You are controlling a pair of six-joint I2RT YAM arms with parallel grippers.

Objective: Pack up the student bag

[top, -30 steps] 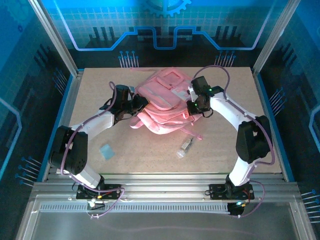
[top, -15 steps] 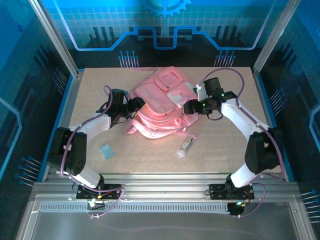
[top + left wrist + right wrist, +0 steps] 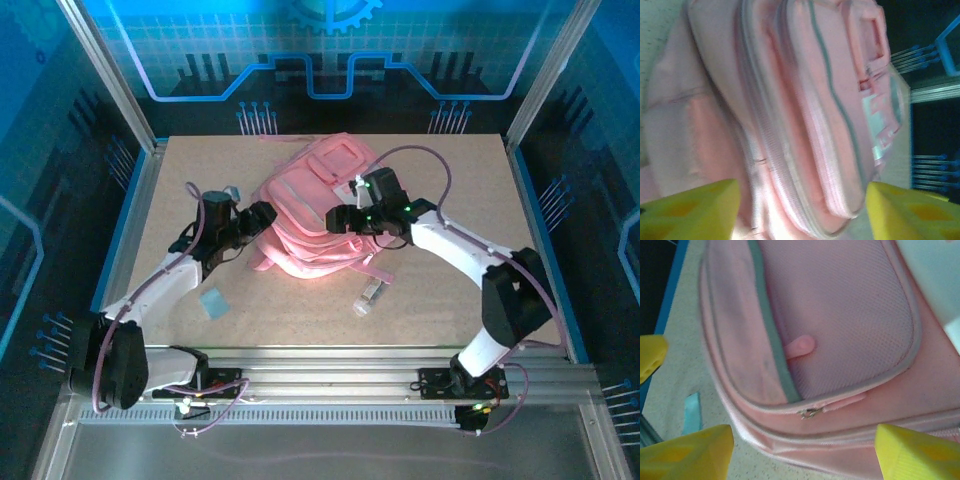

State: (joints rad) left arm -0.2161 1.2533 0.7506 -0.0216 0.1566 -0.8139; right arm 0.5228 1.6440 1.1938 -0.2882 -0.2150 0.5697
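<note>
robot lab cell: aluminium frame [image 3: 330, 380], blue panels [image 3: 320, 40]

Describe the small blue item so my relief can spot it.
Start at the big pink student bag mid-table. Toward the near left, beside the left arm, lies a small flat pale-blue square. The other loose item, near right, is clear and silvery.

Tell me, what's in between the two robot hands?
The pink student bag lies between the left gripper and the right gripper; the top view shows it.
</note>
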